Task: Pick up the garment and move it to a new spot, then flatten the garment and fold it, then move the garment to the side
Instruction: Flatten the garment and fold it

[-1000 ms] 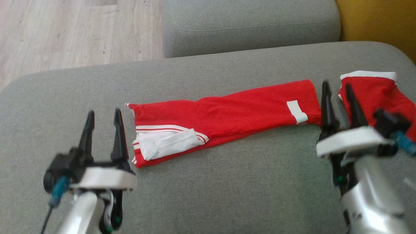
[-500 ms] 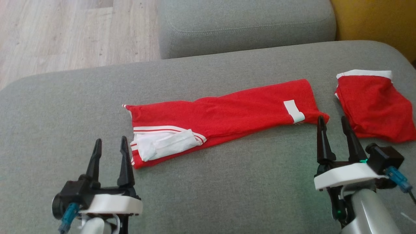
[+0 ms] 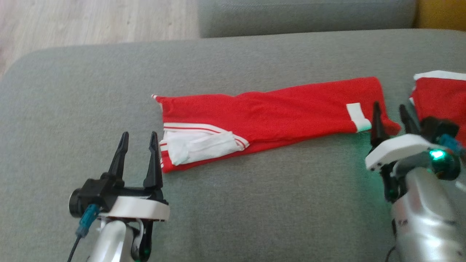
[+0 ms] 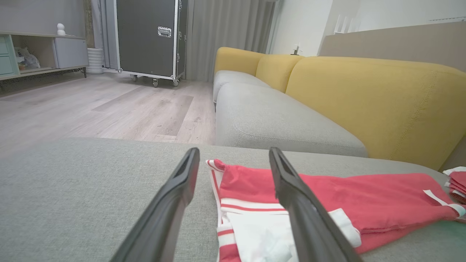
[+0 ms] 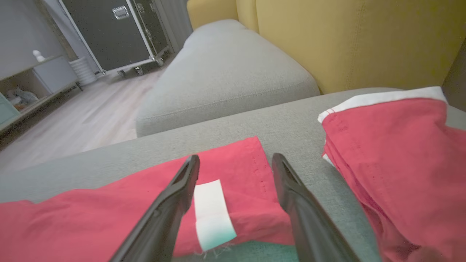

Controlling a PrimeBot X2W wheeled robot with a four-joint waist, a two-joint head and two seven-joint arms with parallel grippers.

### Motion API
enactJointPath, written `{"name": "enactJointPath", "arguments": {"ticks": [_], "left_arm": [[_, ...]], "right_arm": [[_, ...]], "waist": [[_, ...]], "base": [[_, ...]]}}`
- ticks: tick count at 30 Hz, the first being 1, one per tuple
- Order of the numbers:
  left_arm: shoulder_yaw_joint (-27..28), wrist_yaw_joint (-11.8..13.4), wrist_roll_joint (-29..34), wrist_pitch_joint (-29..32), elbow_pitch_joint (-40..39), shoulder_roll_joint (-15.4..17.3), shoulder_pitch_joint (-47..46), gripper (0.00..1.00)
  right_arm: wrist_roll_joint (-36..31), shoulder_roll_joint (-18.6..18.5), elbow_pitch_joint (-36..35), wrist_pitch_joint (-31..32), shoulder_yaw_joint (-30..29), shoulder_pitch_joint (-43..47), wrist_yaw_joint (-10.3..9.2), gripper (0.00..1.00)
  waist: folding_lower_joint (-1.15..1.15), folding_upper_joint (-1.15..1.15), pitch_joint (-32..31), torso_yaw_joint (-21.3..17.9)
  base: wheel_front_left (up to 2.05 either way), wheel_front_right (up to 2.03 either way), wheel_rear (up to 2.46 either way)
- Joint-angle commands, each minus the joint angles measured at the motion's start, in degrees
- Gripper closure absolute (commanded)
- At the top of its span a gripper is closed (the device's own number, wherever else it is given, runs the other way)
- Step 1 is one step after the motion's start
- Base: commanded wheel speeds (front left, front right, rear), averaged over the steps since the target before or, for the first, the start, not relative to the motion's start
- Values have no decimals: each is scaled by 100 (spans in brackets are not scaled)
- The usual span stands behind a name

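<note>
A long red garment (image 3: 276,112) with white stripes lies folded lengthwise across the grey cushion (image 3: 255,203); it also shows as the red garment (image 4: 349,196) and the red garment (image 5: 109,214) in the wrist views. Its white-lined end (image 3: 200,147) lies at the left, and a white tag (image 3: 358,116) marks the right end. My left gripper (image 3: 138,140) is open just left of the white-lined end. My right gripper (image 3: 391,112) is open over the garment's right end, near the tag (image 5: 211,211).
A second red piece with a white band (image 3: 442,94) lies at the cushion's right edge, close beside my right gripper. Another grey cushion (image 3: 302,16) sits behind, a yellow sofa back (image 4: 375,102) to the right, and wooden floor (image 3: 91,22) to the far left.
The head camera has shifted, moving the whole scene. My right gripper has come forward to the garment's right end after pulling back. My left gripper stays by the left end.
</note>
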Motion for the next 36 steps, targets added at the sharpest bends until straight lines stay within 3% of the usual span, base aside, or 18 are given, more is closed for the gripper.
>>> {"name": "enactJointPath", "arguments": {"ticks": [1,12,22,23,24,32,36], "left_arm": [[156,-25,43,-30,-147,17,-224,0],[-131,-44,-63,-30,-164,6,-504,0],[-308,56,-159,-30,-150,6,-589,0],[-290,60,-152,-30,-140,5,-586,0],[-274,63,-146,-30,-138,5,-578,0],[-181,67,-129,-30,-133,5,-464,0],[-151,67,-132,-30,-145,5,-396,0]], "right_arm": [[-132,8,-48,13,33,-219,20,0],[-1602,-114,1542,66,-1990,-1154,20,0],[-2404,-66,2127,-157,-2737,-1411,20,0],[-2470,-52,2225,-225,-2752,-1467,20,91],[-2502,-46,2266,-264,-2745,-1487,20,100],[-2349,-8,2228,-492,-2744,-1473,20,100],[-1988,4,1791,-501,-2606,-1254,20,100]], "waist": [[-1,0,138,140],[-1,0,495,510],[-1,0,571,529],[-1,0,555,504],[-1,0,541,485],[-1,0,345,257],[-1,0,213,122]], "base": [[0,0,0],[0,0,0],[0,0,0],[0,0,0],[0,0,0],[0,0,0],[0,0,0]]}}
